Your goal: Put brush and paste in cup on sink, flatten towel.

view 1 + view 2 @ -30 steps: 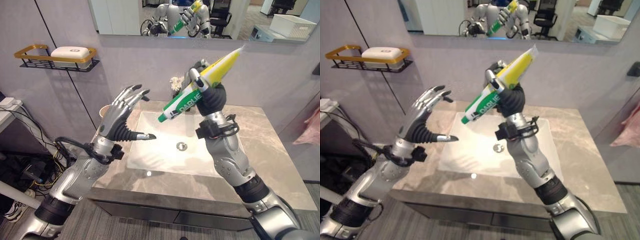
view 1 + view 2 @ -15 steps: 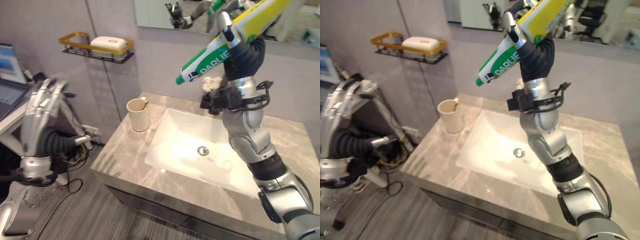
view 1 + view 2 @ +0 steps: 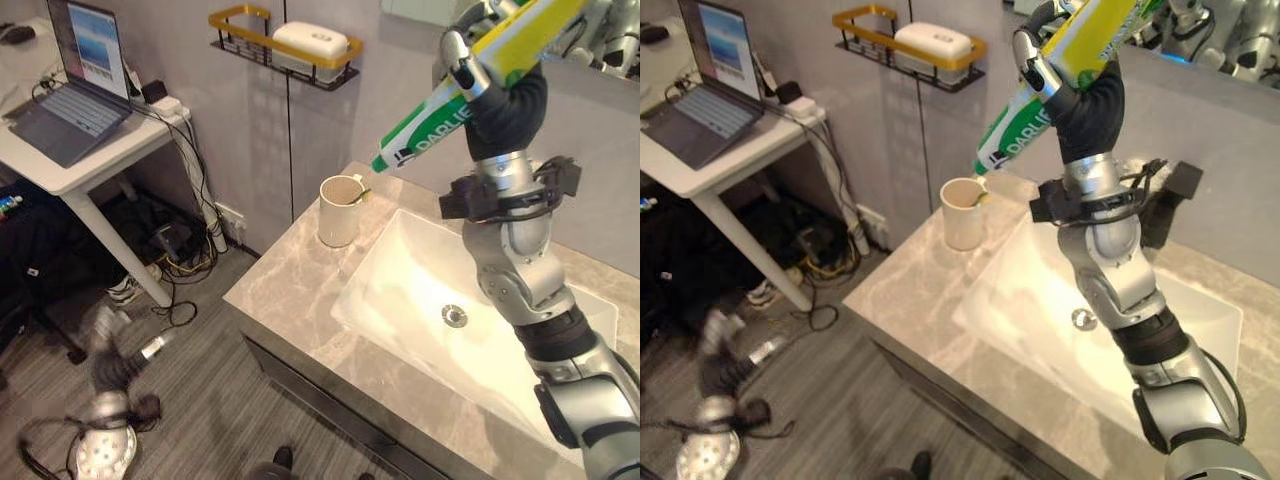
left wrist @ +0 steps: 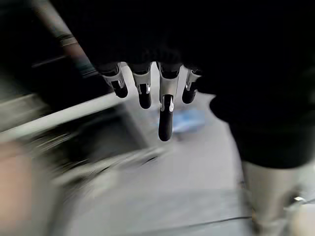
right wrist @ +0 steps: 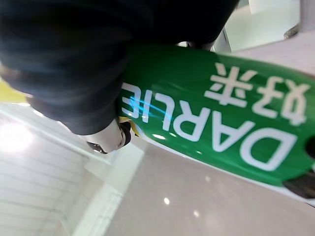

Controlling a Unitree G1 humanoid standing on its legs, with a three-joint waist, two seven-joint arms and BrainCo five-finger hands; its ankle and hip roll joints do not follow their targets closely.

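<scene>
My right hand (image 3: pixel 505 95) is shut on a green and yellow toothpaste tube (image 3: pixel 450 100), held high and slanting down to the left. The tube's capped end hangs well above and short of a beige cup (image 3: pixel 338 212) on the left back corner of the marble sink counter (image 3: pixel 290 290). A small yellow-green thing sticks out at the cup's rim. Up close, the right wrist view has the tube's green body (image 5: pixel 221 128) under the dark cover. My left hand (image 4: pixel 165 105) hangs low beside the counter, over the floor, with its fingers straight and nothing in them.
A white basin (image 3: pixel 400 270) with a drain (image 3: pixel 455 315) lies right of the cup. A gold-rimmed wall shelf (image 3: pixel 285 45) with a white box hangs above. A white table (image 3: pixel 90 150) with a laptop (image 3: pixel 80 80) stands at the left, with cables below it.
The camera has swung left. My right hand has carried the tube left towards the cup. My left arm has dropped from chest height towards the floor.
</scene>
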